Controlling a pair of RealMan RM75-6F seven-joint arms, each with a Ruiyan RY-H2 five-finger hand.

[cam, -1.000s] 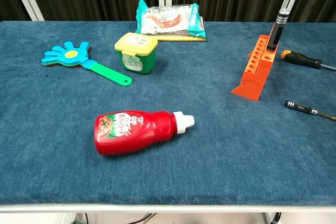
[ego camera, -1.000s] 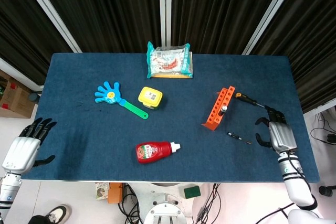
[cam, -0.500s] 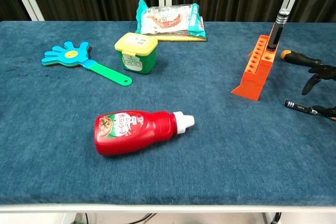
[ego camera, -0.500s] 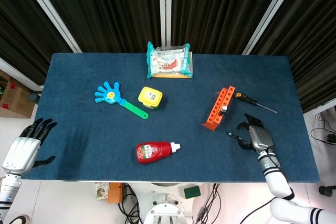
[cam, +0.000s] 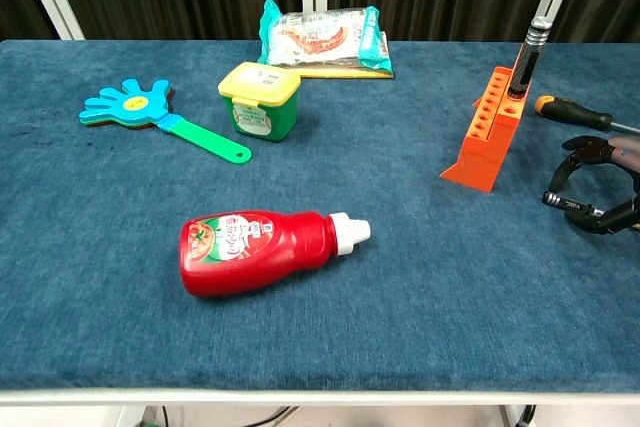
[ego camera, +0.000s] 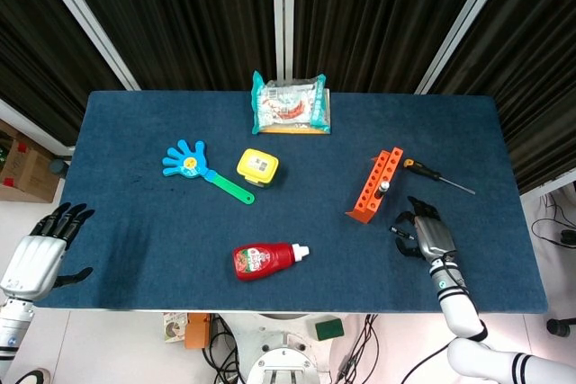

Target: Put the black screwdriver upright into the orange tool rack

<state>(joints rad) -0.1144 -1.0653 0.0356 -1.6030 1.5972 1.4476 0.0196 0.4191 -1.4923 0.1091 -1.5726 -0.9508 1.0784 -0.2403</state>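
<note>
Head view: The right hand (ego camera: 433,236) is over the black screwdriver (ego camera: 400,233), which lies flat on the desk (ego camera: 135,213). Only the handle end shows, just left of the fingers (ego camera: 416,218); the rest is hidden under the hand. The long axis appears to run left to right across the hand. The orange tool rack (ego camera: 375,186) stands just beyond and left of the fingers, with one tool already upright in it. The left hand (ego camera: 40,254) hangs well apart at the near left corner of the desk, fingers spread, holding nothing.

Chest view: The right hand (cam: 598,185) has its fingers (cam: 572,152) curved around the black screwdriver (cam: 570,204). A grasp cannot be confirmed. The orange tool rack (cam: 489,129) lies left of the fingers, with open desk between. An orange-handled screwdriver (cam: 565,111) lies just behind the fingers.
</note>
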